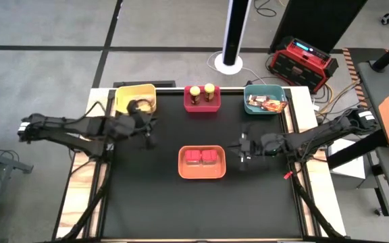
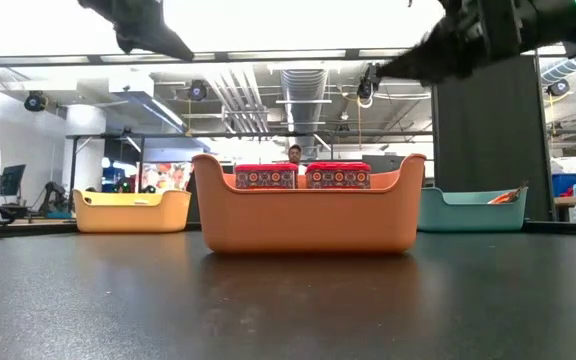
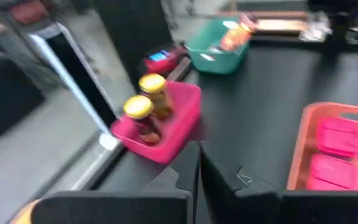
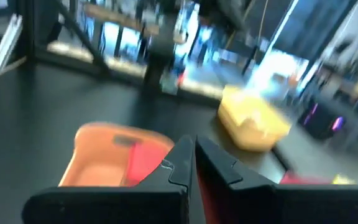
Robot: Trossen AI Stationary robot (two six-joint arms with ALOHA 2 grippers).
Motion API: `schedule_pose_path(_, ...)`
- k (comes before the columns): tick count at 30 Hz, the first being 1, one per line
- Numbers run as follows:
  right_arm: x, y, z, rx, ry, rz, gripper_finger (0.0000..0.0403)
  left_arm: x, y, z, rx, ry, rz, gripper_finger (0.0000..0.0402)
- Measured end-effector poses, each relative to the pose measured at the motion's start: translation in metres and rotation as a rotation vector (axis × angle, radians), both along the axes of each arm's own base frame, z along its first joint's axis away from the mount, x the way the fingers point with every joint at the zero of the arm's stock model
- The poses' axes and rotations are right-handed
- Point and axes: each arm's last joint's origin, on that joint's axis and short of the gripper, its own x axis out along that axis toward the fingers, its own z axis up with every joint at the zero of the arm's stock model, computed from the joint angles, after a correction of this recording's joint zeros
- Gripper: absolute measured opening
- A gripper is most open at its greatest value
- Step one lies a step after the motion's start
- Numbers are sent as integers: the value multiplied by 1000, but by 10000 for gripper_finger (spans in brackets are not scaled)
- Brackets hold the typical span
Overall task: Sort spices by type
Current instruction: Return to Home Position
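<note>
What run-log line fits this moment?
left gripper shut, near yellow tray | right gripper shut, beside orange tray | red tubs in orange tray

Yellow-lidded jars (image 1: 194, 92) upright, red tray (image 1: 201, 108); red tubs (image 1: 194, 157) side by side (orange tray (image 1: 183, 165)); packets (image 1: 267, 104) in teal tray (image 1: 247, 94)

Matt black table top (image 1: 147, 196), edged in pale bare wood. Smooth, softly glossy plastic in the orange tray (image 2: 308, 220) and teal tray (image 2: 468, 212). Shiny printed packets (image 1: 267, 104); glossy yellow-lidded jars (image 3: 140, 113).
</note>
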Motion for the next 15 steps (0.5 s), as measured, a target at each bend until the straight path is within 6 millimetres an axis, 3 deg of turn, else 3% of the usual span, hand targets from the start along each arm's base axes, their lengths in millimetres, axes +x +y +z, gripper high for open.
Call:
schedule_pose_path(4,2,0,15,-101,-137,30,12,-3,-6,-10,107,-74,14,0)
schedule_pose_path(7,1,-1,23,-136,-194,94,12,-4,-9,-18,109,-214,-160,0)
schedule_pose_path(15,-17,-7,28,-145,-239,99,12,-45,-6,-57,81,-385,-199,0)
